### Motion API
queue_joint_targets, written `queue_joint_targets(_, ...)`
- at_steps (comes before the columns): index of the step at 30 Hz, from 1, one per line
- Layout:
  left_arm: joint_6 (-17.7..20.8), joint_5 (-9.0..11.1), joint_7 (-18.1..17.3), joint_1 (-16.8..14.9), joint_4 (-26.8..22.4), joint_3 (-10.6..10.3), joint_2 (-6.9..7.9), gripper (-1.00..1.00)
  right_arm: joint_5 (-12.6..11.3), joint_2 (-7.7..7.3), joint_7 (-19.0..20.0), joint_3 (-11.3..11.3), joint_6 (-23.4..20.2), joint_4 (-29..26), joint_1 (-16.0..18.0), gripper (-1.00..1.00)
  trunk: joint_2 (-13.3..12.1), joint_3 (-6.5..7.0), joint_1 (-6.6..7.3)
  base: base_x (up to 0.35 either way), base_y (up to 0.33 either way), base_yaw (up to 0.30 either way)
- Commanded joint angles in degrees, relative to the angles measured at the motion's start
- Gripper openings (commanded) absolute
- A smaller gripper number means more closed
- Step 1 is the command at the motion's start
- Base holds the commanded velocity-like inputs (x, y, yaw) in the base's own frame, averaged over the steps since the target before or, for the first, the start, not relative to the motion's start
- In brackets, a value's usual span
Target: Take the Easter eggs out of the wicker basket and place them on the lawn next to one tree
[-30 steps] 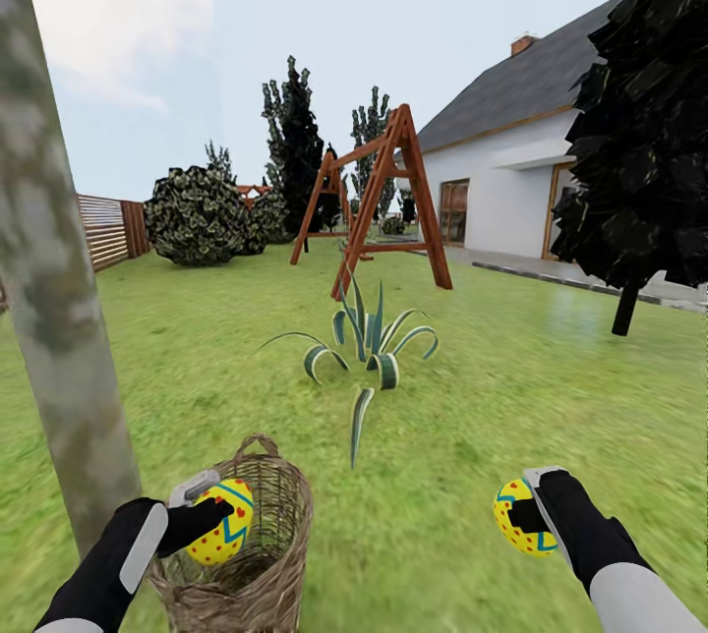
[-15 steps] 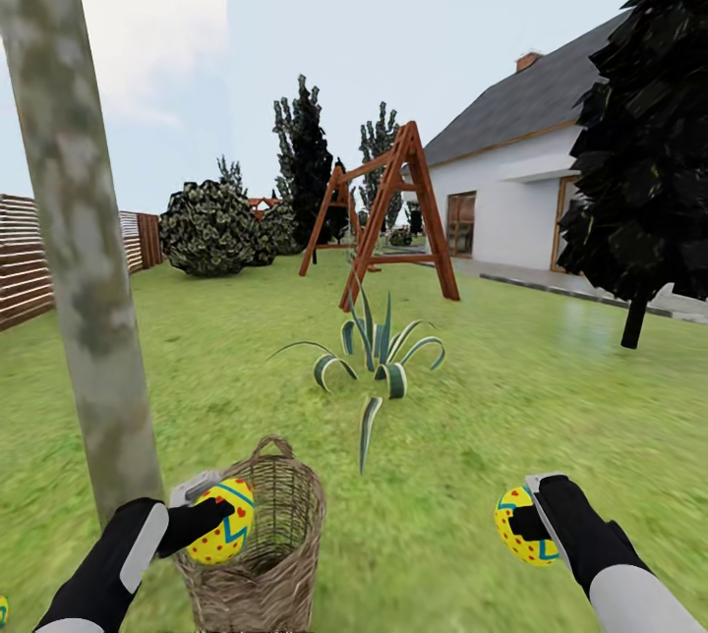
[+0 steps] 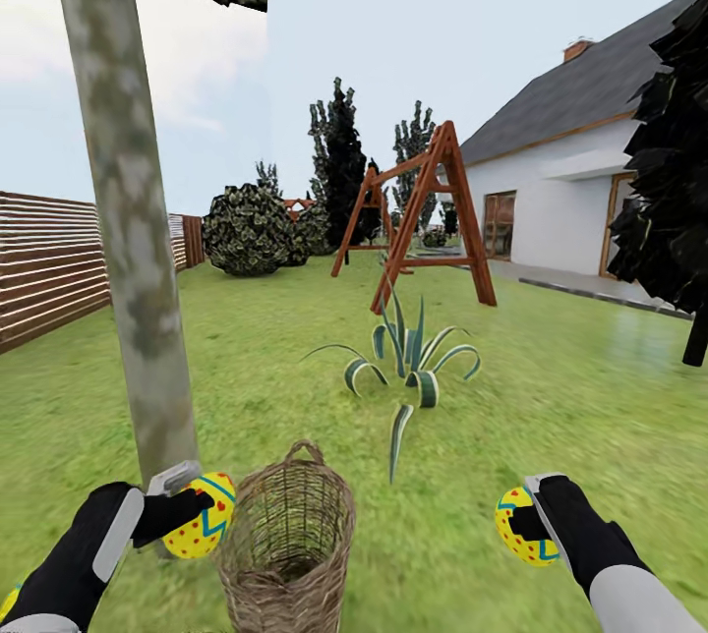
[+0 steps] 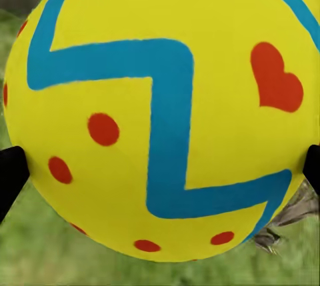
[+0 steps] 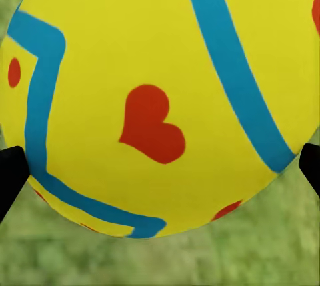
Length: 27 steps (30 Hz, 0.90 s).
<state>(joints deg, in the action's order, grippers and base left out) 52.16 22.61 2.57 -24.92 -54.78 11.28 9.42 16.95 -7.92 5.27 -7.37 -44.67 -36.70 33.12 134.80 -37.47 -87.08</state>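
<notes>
My left gripper (image 3: 182,512) is clamped on one Easter egg (image 3: 202,528) at lower left, just before the tree (image 3: 133,220), left of the wicker basket (image 3: 287,535). My right gripper (image 3: 526,515) grips another egg (image 3: 521,525) at lower right.

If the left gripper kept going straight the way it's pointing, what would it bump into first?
Probably the basket. The left gripper, shut on an egg, points toward the basket's rim, beside the tree. Depth is unclear, so it might pass just behind it.
</notes>
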Motion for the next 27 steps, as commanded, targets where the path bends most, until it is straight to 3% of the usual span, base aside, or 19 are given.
queue_joint_targets(1,0.4,0.3,0.2,0.0,-0.5,0.1,0.06,-1.0,0.5,0.01,0.5,-0.2,-0.2,-0.1,0.0,-1.0,-0.4,0.1,0.24,0.0,0.0,0.257)
queue_joint_targets(3,1.4,-0.1,0.3,0.0,-0.5,-0.1,0.18,-1.0,0.5,0.05,0.5,-0.2,-0.2,-0.1,0.0,-1.0,-1.2,0.46,0.67,0.0,0.0,0.257)
queue_joint_targets(5,3.0,-0.5,0.8,0.0,3.0,-0.3,0.4,-1.0,0.5,0.3,0.5,-0.1,-0.4,0.2,0.0,-1.0,-2.0,0.82,1.11,0.0,0.0,0.257)
queue_joint_targets(9,3.3,-6.8,1.3,0.0,5.1,-0.4,0.7,-1.0,0.5,0.8,0.5,-0.1,-0.5,0.3,0.0,-1.0,-3.6,1.54,1.99,0.0,0.0,0.258)
queue_joint_targets(12,3.6,-7.1,-0.5,0.0,7.9,-0.4,0.6,-1.0,0.5,1.3,0.5,-0.1,-0.5,0.0,0.0,-1.0,-4.8,2.08,2.65,0.0,0.0,0.258)
queue_joint_targets(15,3.6,-7.5,-10.5,0.0,9.9,-0.4,1.2,-1.0,0.5,1.54,0.5,-0.2,-0.5,0.5,0.0,-1.0,-6.0,2.62,3.31,0.0,0.0,0.248)
queue_joint_targets(16,3.6,-7.8,-11.7,0.0,10.2,-0.4,1.59,-1.0,0.5,1.57,0.4,-0.2,-0.5,0.6,0.0,-1.0,-6.4,2.8,3.53,0.0,0.0,0.238)
queue_joint_targets(20,3.3,-8.9,-12.3,0.0,16.4,-0.4,2.94,-1.0,0.5,1.6,0.4,-0.1,-0.4,2.7,0.0,-1.0,-8.0,3.52,4.41,0.0,0.0,0.223)
queue_joint_targets(23,3.2,-12.1,-12.4,0.0,17.6,-0.4,3.54,-1.0,0.5,2.67,0.5,-0.1,-0.5,2.3,0.0,-1.0,-9.2,4.05,5.07,0.0,0.0,0.219)
queue_joint_targets(27,3.2,-12.4,-12.5,0.0,17.7,-0.4,3.42,-1.0,0.5,2.76,0.6,-0.3,0.8,3.8,0.0,-1.0,-10.8,4.77,5.95,0.0,0.0,0.179)
